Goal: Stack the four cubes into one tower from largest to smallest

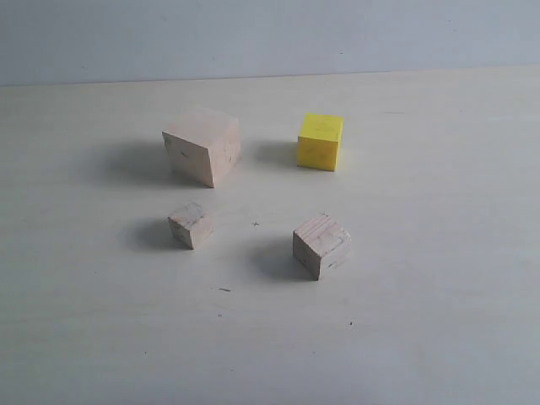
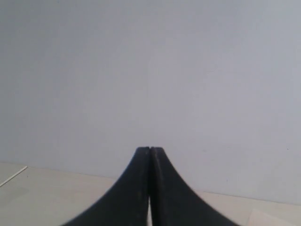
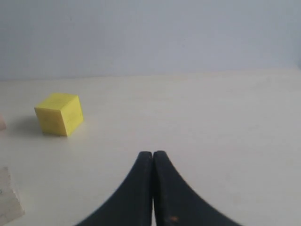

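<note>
Exterior view: the only one to take in all four cubes, each standing apart on the pale worktop (image 1: pixel 439 253), none stacked.
- The large wood cube (image 1: pixel 202 145) and the yellow cube (image 1: pixel 321 142) sat side by side toward the far edge, with a clear gap between them.
- The small wood cube (image 1: pixel 191 224) and the medium wood cube (image 1: pixel 321 245) sat in a second row further from that edge, small in front of large, medium in front of yellow.
- The wood cubes were pale and bare, with grain lines plain on the medium one. All three were turned corner-on, and the yellow one stood almost square to the far edge.
- A grey wall (image 1: pixel 253 38) rose behind the far edge.

Only the wrist views showed the grippers.
- Left gripper (image 2: pixel 149 149): black fingers pressed together, nothing between them. It faced mostly wall, with a strip of worktop below and just the pale top of a wood cube in the bottom right corner.
- Right gripper (image 3: pixel 152 153): jaws likewise closed and empty, well above bare worktop. The yellow cube (image 3: pixel 59 114) lay well ahead and off to one side.

Cut off or unclear:
- A pale wood corner at the right wrist frame's edge was probably the medium wood cube (image 3: pixel 8 197), though too little showed to be sure.
- The finger bases of both grippers ran out of frame.
</note>
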`<state>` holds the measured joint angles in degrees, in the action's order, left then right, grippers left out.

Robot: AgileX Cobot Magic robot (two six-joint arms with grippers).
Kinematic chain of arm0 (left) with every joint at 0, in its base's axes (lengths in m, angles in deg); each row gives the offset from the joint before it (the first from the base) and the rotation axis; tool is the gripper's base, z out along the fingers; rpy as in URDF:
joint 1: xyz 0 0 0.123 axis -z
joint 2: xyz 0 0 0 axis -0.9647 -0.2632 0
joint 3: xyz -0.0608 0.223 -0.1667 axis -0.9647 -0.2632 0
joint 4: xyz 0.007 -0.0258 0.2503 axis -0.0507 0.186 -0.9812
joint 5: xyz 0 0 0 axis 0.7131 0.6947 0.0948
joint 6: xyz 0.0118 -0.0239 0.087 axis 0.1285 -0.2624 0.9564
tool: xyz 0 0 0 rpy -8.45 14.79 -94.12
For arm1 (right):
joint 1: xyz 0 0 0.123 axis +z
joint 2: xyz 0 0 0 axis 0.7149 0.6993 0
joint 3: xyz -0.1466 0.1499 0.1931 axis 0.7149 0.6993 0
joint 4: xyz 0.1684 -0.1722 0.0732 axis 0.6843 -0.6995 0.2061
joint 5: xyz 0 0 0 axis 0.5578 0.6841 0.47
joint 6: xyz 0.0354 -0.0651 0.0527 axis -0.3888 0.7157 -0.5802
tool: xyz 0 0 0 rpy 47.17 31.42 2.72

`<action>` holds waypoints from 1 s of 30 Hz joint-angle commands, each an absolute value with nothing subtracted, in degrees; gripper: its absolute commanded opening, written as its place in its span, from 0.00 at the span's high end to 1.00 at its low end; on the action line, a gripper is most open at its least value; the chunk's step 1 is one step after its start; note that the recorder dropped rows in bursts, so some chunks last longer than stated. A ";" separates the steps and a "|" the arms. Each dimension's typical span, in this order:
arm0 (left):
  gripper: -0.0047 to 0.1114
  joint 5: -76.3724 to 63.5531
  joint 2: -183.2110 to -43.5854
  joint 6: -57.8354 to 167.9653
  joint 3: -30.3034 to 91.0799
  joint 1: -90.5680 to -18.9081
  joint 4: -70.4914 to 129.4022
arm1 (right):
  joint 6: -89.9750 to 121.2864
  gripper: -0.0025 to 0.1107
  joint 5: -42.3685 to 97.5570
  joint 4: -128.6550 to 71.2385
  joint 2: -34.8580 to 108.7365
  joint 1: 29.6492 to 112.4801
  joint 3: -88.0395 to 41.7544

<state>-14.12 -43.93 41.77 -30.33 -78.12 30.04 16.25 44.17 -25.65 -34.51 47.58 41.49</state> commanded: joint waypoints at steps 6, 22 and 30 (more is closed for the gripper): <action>0.96 -21.26 -43.59 36.60 -30.23 -78.11 29.88 | 16.42 0.98 10.69 -25.65 -34.86 47.63 41.75; 0.96 -4.69 -51.51 37.61 -9.57 -75.01 25.43 | 5.15 0.98 4.66 -26.17 -34.86 47.63 35.88; 0.96 3.55 -65.76 39.07 1.21 -65.88 25.43 | -0.44 0.98 16.73 -26.17 -28.53 50.24 20.23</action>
